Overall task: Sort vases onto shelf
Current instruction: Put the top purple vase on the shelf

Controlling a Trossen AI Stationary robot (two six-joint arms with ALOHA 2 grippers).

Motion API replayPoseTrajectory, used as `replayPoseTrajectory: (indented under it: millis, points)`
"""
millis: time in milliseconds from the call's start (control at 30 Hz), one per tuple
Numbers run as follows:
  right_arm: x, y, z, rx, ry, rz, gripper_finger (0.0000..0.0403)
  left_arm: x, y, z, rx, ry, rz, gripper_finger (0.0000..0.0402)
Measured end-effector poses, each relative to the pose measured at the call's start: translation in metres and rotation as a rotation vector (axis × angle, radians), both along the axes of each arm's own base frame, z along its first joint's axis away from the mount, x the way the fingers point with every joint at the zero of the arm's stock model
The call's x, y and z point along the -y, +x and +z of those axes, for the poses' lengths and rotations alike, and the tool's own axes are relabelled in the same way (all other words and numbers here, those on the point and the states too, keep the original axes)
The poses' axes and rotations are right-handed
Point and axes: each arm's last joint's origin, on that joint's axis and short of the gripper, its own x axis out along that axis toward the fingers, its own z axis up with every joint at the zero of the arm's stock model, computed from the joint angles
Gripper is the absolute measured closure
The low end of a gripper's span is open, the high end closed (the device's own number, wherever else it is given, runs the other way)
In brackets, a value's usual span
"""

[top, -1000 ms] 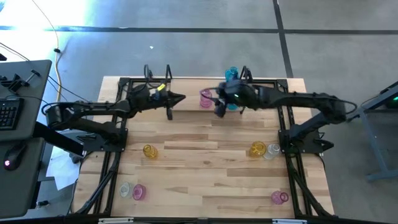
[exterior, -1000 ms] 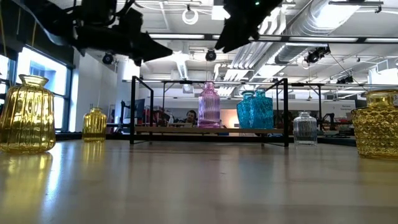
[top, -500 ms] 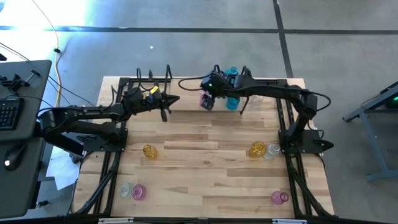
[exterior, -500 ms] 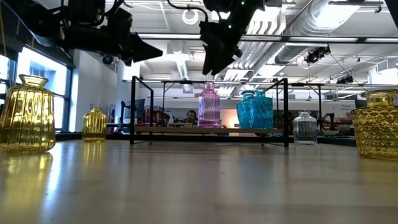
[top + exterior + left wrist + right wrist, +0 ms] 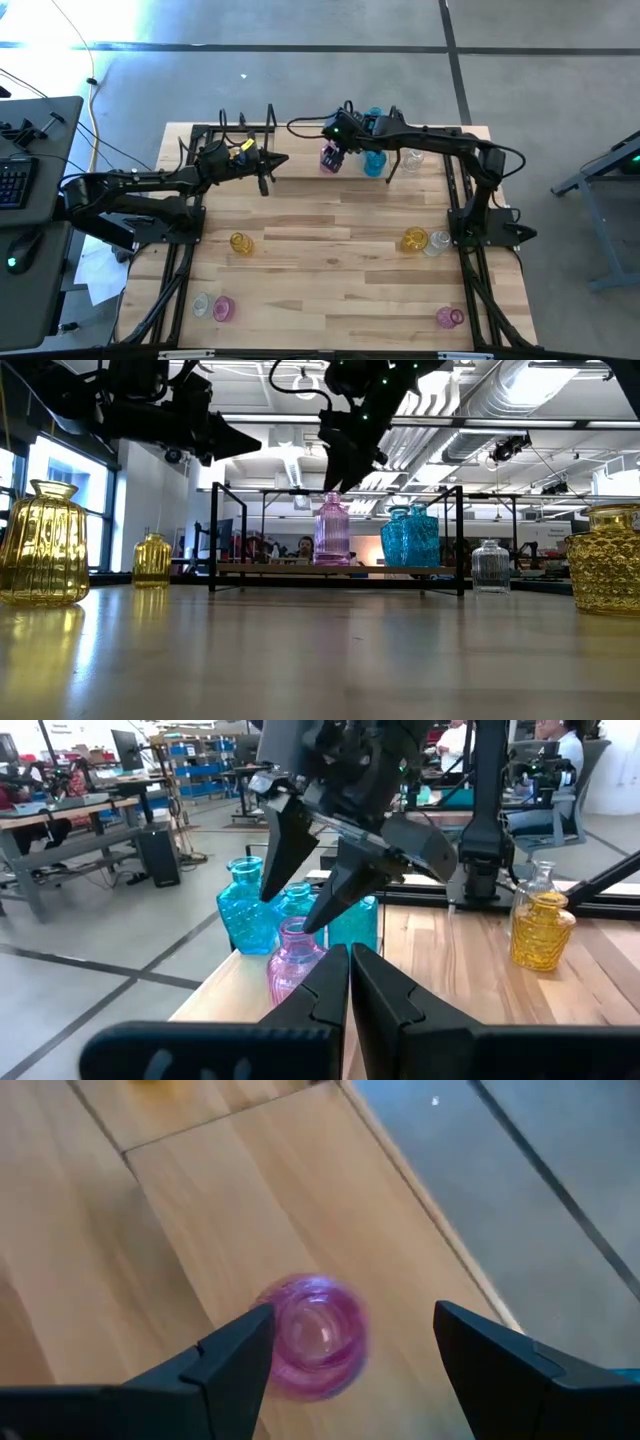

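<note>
While the right tool (image 5: 334,152) hangs just above the pink vase (image 5: 329,158) with its fingers (image 5: 232,1363) spread wide to either side of the vase's mouth, the sorting stands, by judgement, well short of half done. The pink vase stands upright on the shelf (image 5: 340,569), near three cyan-blue vases (image 5: 410,536) that stand close together on the same board; whether the clear vase (image 5: 490,567) rests on the shelf or on the tabletop (image 5: 330,260) beside it cannot be told. The left tool (image 5: 282,159), fingers shut and holding nothing, hovers beside the shelf's other end.

Still on the tabletop:
- two amber-yellow vases (image 5: 240,243) on the left arm's side;
- an amber-yellow and clear pair (image 5: 424,241) on the right arm's side;
- a clear and pink pair (image 5: 213,307) by the near edge;
- a lone pink vase (image 5: 447,318) at the near right.

At least seven vases thus appear to remain unsorted.
</note>
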Motion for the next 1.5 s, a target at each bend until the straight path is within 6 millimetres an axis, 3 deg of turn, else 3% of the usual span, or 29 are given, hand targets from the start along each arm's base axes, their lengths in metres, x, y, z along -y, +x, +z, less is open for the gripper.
replayPoseTrajectory:
  millis: [100,433,967,1167,1500]
  points:
    - [0.001,0.002,-0.011,-0.039,0.015,0.005,0.0139,0.001,0.0,0.0,0.002,-0.009,-0.009,0.0396]
    - [0.001,0.004,-0.007,0.002,0.012,0.014,0.0152,0.001,0.001,-0.001,-0.004,-0.011,-0.015,0.0396]
    - [0.002,0.005,-0.005,0.01,0.008,0.066,0.0317,0.001,0.001,-0.001,-0.005,-0.01,-0.017,0.0396]
    - [0.008,0.002,-0.005,0.0,-0.009,0.046,0.0312,0.001,0.001,-0.001,-0.005,-0.01,-0.017,0.0396]
    - [0.037,-0.011,-0.005,-0.024,-0.039,-0.037,0.0309,0.001,0.001,-0.001,-0.004,-0.01,-0.017,0.0397]
